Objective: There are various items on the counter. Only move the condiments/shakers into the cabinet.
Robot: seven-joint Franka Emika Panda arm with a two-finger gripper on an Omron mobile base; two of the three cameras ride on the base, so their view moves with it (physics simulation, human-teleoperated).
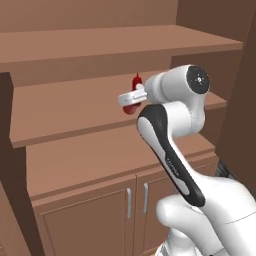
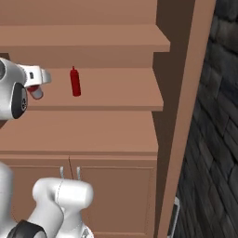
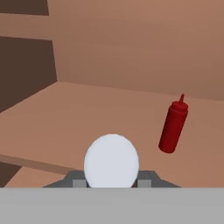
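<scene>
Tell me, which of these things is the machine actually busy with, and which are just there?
Part of the job:
- red bottle with a white cap, gripped in the jaws
- dark red squeeze bottle, standing on a shelf
- cabinet, where both bottles go

Just there:
- lower doors, shut
- dark stone wall

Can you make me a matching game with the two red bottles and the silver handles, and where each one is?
Things:
1. squeeze bottle
2. white-capped red bottle
3. silver handles

Places:
A. on the lower cabinet doors
B. clamped in the gripper
C. standing upright on the shelf, nothing touching it

Pairs: 1-C, 2-B, 3-A
</scene>
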